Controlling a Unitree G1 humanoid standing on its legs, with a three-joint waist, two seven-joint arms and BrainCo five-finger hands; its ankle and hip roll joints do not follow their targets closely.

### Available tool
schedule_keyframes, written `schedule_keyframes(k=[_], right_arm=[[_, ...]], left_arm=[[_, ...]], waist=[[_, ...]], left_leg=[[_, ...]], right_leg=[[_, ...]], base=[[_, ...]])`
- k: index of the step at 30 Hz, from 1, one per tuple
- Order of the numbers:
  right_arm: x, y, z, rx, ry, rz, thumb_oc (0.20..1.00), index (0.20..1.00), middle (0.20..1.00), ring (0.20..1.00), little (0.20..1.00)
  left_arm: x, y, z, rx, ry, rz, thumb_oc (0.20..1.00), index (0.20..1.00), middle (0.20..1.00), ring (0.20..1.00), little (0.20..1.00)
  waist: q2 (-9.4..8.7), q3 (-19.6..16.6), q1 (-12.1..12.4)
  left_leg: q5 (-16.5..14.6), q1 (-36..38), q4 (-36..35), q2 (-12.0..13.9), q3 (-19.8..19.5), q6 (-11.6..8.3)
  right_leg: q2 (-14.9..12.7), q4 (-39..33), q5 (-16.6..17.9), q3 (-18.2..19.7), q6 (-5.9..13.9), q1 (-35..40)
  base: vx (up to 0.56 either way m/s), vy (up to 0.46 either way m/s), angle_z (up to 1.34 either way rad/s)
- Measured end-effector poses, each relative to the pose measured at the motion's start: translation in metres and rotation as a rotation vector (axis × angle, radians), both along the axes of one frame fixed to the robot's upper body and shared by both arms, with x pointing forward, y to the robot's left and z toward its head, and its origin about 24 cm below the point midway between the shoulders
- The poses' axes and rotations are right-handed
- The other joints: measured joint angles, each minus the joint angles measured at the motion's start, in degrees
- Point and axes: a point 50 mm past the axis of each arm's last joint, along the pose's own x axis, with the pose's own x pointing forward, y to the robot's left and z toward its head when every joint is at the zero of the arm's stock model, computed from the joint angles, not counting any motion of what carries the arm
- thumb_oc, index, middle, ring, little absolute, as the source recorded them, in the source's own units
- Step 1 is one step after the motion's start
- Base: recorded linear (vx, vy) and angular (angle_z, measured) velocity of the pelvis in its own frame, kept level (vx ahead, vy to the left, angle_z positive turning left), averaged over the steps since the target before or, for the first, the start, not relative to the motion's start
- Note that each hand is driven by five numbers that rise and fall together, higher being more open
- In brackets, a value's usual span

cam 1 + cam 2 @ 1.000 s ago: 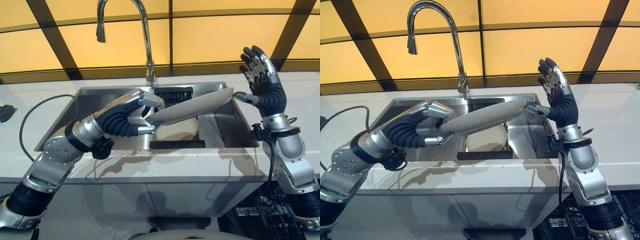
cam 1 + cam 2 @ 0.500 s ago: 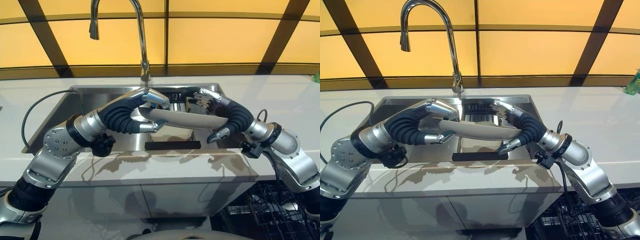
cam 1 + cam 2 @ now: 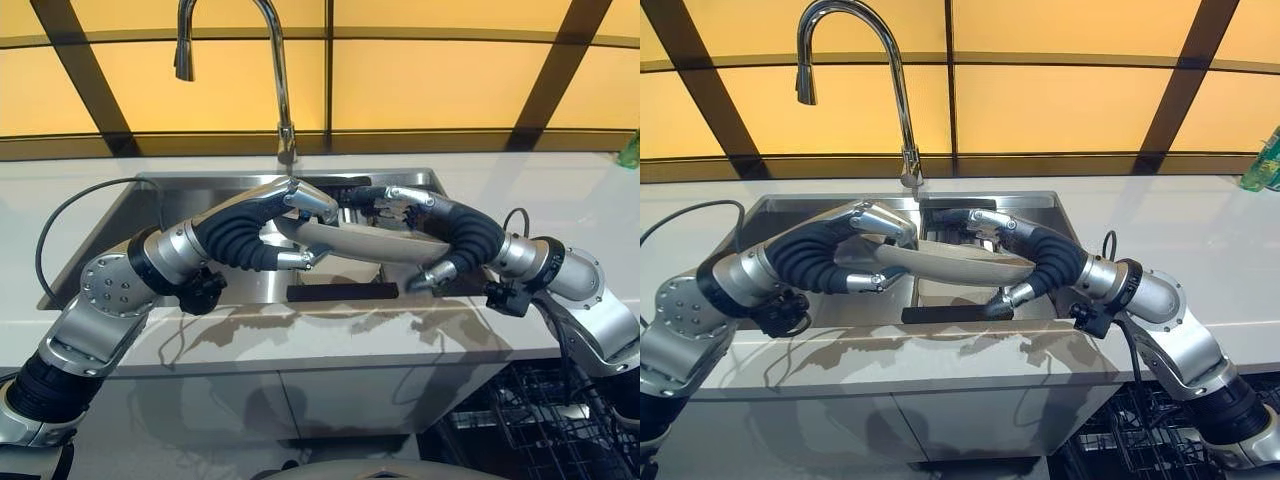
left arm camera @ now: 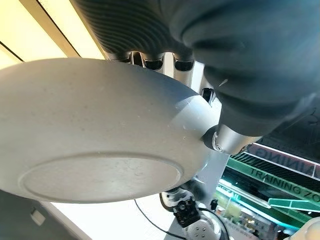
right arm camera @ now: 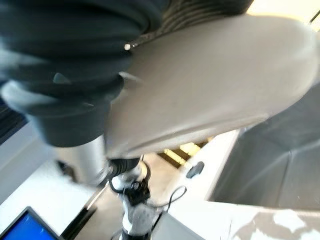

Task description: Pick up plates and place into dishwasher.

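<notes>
A pale countertop (image 3: 1200, 240) runs below amber wall panels (image 3: 1050, 110) — dark bands crossing them.

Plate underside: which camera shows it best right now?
The left wrist view: the plate turns its base and foot ring to the camera. The right wrist view shows a blurred stretch of underside; the eye views show it edge-on between the left hand and right hand.

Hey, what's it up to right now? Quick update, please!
Left hand clamps and right hand is closing on one plate, held over the sink. Dishwasher rack low on the right. Faucet behind, nothing blocking.
</notes>
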Motion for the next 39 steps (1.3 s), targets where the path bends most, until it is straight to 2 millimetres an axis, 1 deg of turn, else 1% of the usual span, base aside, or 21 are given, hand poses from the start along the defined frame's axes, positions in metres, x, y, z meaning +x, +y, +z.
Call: schedule_keyframes(k=[3,5,9,16,23,24,25,26,27,30,33,34,36,37,39], right_arm=[[-0.002,0.005,-0.001,-0.008,-0.028,-0.005,0.200,0.200,0.200,0.200,0.200],[-0.004,0.007,0.001,-0.007,-0.050,-0.009,0.200,0.200,0.200,0.200,0.200],[-0.003,0.009,0.001,0.032,-0.071,-0.060,0.200,0.200,0.200,0.200,0.200],[-0.006,0.012,0.003,0.055,-0.125,-0.122,0.200,0.200,0.200,0.200,0.200],[-0.006,0.012,0.004,0.070,-0.158,-0.175,0.200,0.200,0.200,0.200,0.200],[-0.006,0.012,0.004,0.077,-0.161,-0.181,0.200,0.200,0.200,0.200,0.200],[-0.006,0.012,0.004,0.083,-0.164,-0.187,0.200,0.200,0.200,0.200,0.200],[-0.006,0.012,0.005,0.085,-0.173,-0.194,0.200,0.200,0.200,0.200,0.200],[-0.006,0.011,0.006,0.096,-0.185,-0.208,0.200,0.200,0.200,0.200,0.200],[-0.005,0.009,0.009,0.125,-0.219,-0.254,0.200,0.200,0.200,0.200,0.200],[-0.003,-0.001,0.015,0.139,-0.273,-0.335,0.200,0.200,0.200,0.200,0.200],[-0.002,-0.009,0.017,0.140,-0.286,-0.383,0.200,0.200,0.200,0.200,0.200],[0.001,-0.031,0.017,0.151,-0.302,-0.514,0.200,0.200,0.200,0.200,0.200],[0.003,-0.043,0.016,0.151,-0.306,-0.582,0.200,0.200,0.200,0.200,0.200],[0.004,-0.058,0.014,0.138,-0.308,-0.671,0.200,0.200,0.200,0.200,0.200]], left_arm=[[0.001,0.003,0.002,-0.006,-0.009,0.018,0.200,0.200,0.200,0.200,0.200],[0.001,0.006,0.001,-0.009,0.000,0.034,0.200,0.200,0.200,0.200,0.200],[0.003,0.009,-0.003,-0.026,0.029,0.056,0.200,0.200,0.200,0.200,0.200],[0.004,0.011,-0.003,-0.054,0.030,0.070,0.200,0.200,0.200,0.200,0.200],[0.007,0.010,-0.005,-0.096,0.059,0.091,0.200,0.200,0.200,0.200,0.200],[0.007,0.010,-0.005,-0.105,0.062,0.094,0.263,0.263,0.263,0.263,0.263],[0.008,0.010,-0.005,-0.113,0.065,0.096,0.573,0.573,0.573,0.573,0.573],[0.008,0.010,-0.005,-0.123,0.068,0.102,0.934,0.934,0.934,0.934,0.934],[0.008,0.010,-0.006,-0.137,0.069,0.106,1.000,1.000,1.000,1.000,1.000],[0.009,0.010,-0.008,-0.173,0.076,0.122,1.000,1.000,1.000,1.000,1.000],[0.009,0.017,-0.009,-0.235,0.076,0.183,1.000,1.000,1.000,1.000,1.000],[0.008,0.024,-0.007,-0.276,0.060,0.224,1.000,1.000,1.000,1.000,1.000],[0.006,0.041,0.000,-0.382,0.010,0.315,1.000,1.000,1.000,1.000,1.000],[0.004,0.051,0.002,-0.440,-0.015,0.367,1.000,1.000,1.000,1.000,1.000],[0.003,0.063,0.004,-0.533,-0.038,0.431,1.000,1.000,1.000,1.000,1.000]], waist=[[0.14,-0.1,0.0],[0.26,-0.2,0.0],[0.46,-0.8,0.0],[0.96,-1.7,0.0],[0.88,-2.0,-0.1],[0.84,-2.1,-0.1],[0.81,-2.1,-0.1],[0.77,-2.1,-0.1],[0.76,-2.1,-0.1],[0.68,-2.3,-0.2],[0.56,-2.3,-0.6],[0.47,-2.4,-0.5],[0.27,-2.5,-0.7],[0.22,-2.5,-1.1],[0.20,-2.6,-1.7]], left_leg=[[0.0,0.1,0.0,0.0,0.1,0.03],[-0.1,0.1,0.0,0.0,0.2,0.05],[-0.1,0.0,0.0,0.0,0.1,0.07],[-0.1,-0.2,0.0,0.0,0.1,0.07],[-0.1,-0.3,0.0,0.0,0.1,0.07],[-0.1,-0.3,0.0,0.0,0.1,0.07],[-0.1,-0.3,0.0,0.0,0.1,0.07],[-0.1,-0.3,0.0,0.0,0.1,0.07],[-0.1,-0.3,0.0,0.0,0.1,0.07],[-0.1,-0.3,0.0,0.0,0.2,0.08],[-0.2,-0.3,0.0,0.3,1.2,0.00],[-0.2,-0.3,0.0,0.4,1.4,-0.03],[-0.3,-0.3,0.0,0.4,1.6,-0.01],[-0.4,-0.3,0.0,0.4,1.6,0.00],[-0.5,-0.3,0.0,0.5,2.0,-0.05]], right_leg=[[0.0,0.0,0.0,0.2,0.00,0.0],[0.0,0.0,0.0,0.2,0.01,0.0],[0.0,-0.2,0.1,0.2,0.02,0.0],[0.0,-0.7,0.4,0.1,-0.02,0.0],[0.0,-0.7,0.5,0.1,-0.01,0.0],[0.0,-0.7,0.5,0.1,-0.01,0.0],[0.0,-0.7,0.5,0.1,-0.01,0.0],[0.0,-0.7,0.5,0.1,-0.01,0.0],[0.0,-0.7,0.5,0.1,-0.01,0.0],[0.0,-0.7,0.5,0.1,-0.01,0.0],[0.1,-0.6,0.6,0.6,-0.08,-0.4],[0.1,-0.6,0.6,0.7,-0.10,-0.6],[0.1,-0.6,0.6,1.0,-0.10,-0.8],[0.1,-0.6,0.6,1.2,-0.10,-0.9],[0.2,-0.6,0.7,1.8,-0.10,-1.1]], base=[[0.00,0.007,-0.02],[0.00,0.000,0.00],[0.00,0.000,0.00],[-0.01,0.004,0.00],[-0.02,0.003,0.00],[-0.03,-0.007,0.00],[-0.04,-0.005,0.00],[-0.04,-0.002,0.00],[0.00,0.000,0.00],[-0.02,-0.001,0.00],[-0.01,-0.014,-0.09],[-0.01,-0.005,-0.14],[-0.01,0.001,-0.11],[0.00,0.002,-0.06],[0.00,0.006,-0.14]])
